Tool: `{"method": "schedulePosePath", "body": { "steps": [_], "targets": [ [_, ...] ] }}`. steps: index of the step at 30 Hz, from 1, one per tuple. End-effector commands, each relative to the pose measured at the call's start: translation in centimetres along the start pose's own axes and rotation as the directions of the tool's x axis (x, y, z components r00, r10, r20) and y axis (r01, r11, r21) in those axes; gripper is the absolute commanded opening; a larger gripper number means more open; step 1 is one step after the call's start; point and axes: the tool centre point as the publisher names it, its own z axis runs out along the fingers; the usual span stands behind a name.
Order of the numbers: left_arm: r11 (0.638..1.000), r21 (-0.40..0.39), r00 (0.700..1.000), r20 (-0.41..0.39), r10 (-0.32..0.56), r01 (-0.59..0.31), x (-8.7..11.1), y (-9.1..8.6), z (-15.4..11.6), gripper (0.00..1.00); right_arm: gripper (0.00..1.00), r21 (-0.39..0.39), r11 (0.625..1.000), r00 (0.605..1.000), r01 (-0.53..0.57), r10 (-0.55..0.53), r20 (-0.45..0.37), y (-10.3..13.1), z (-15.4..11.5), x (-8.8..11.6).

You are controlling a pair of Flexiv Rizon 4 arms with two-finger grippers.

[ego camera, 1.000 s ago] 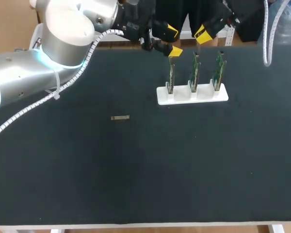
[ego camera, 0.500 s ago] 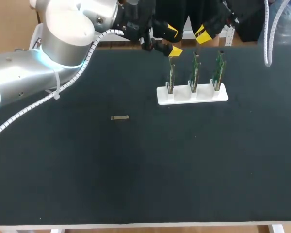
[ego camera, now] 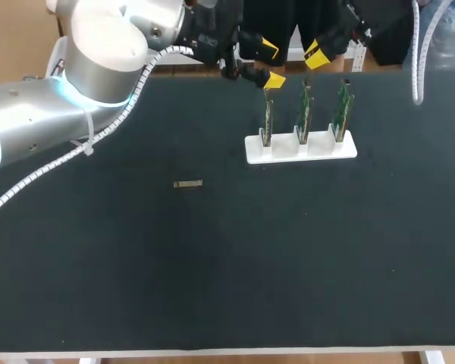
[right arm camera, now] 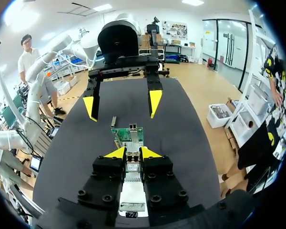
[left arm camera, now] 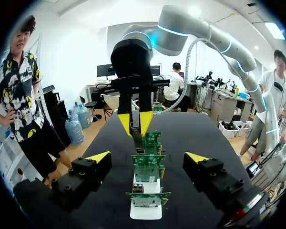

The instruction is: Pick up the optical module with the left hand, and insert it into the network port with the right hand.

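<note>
Module (ego camera: 188, 183): flat on the counter (ego camera: 227, 288), well apart from the board rack (ego camera: 300, 148).
Left gripper (left arm camera: 148, 156): jaws spread wide, empty, near the board rack.
Right gripper (right arm camera: 133, 152): jaws narrowly apart, empty, over the board rack.

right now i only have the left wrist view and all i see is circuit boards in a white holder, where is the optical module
Observer: In the head view the optical module lies flat on the black table, apart from the white holder, on the left arm's side.
Operator: is my pincer near it
Observer: No. The left pincer hangs over the end circuit board; the module lies further left and nearer the robot.
Operator: does the right wrist view catch it
Observer: Yes, on the table ahead of the right pincer, past the holder.
</note>
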Motion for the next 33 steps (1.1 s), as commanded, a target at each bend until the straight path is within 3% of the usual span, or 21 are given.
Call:
{"method": "schedulePosePath", "body": {
  "steps": [1,33],
  "targets": [
    [1.000,-0.003,1.000,-0.003,-0.002,0.002,-0.06,-0.09,0.03,1.00,0.00,-0.502,0.865,1.000,0.000,-0.002,-0.004,-0.98,-0.13,-0.02],
    [1.000,-0.003,1.000,-0.003,-0.002,0.002,-0.06,-0.09,0.03,1.00,0.00,-0.533,0.846,1.000,-0.014,0.006,-0.017,-0.87,0.84,0.49]
  ]
}}
